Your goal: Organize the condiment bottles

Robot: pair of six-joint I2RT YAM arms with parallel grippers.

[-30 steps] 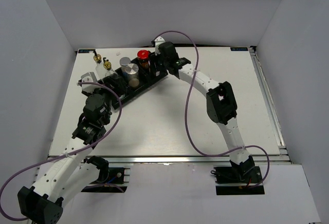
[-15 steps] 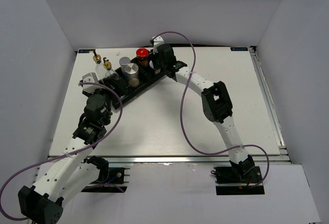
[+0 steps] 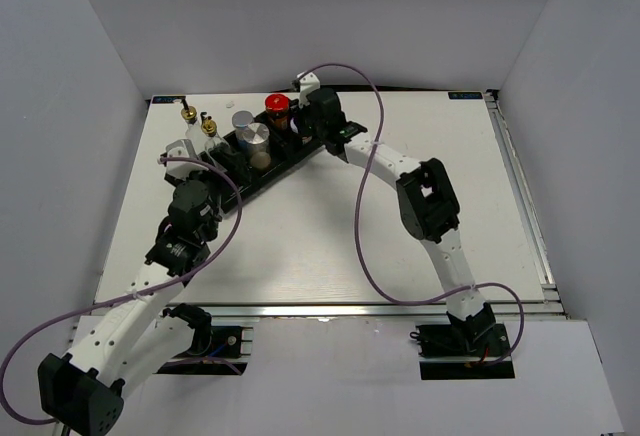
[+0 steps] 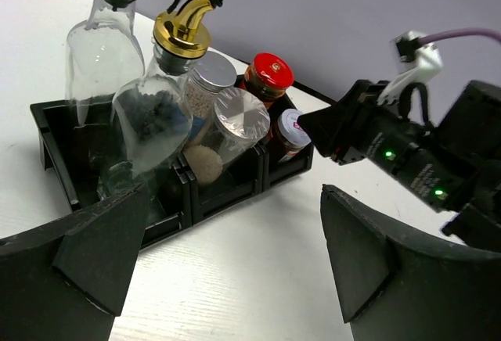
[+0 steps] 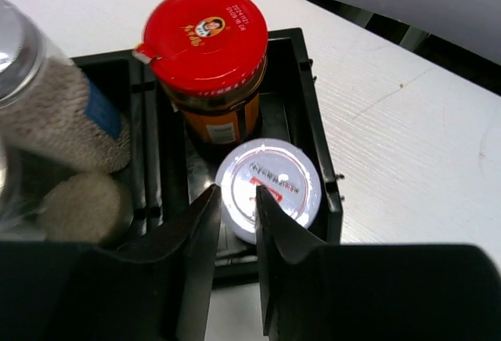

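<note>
Two jars fill the right wrist view: red-lidded jar [image 5: 205, 40], silver-lidded jar [image 5: 270, 186] beneath near-closed, empty right jaws; overhead hides it. Left jaws wide, empty.

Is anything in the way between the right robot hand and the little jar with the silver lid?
Nothing visible is. The right gripper hangs just above the silver-lidded jar, its fingers close together over the lid. The red-lidded jar stands behind it in the same end compartment of the black tray, not between them.
</note>
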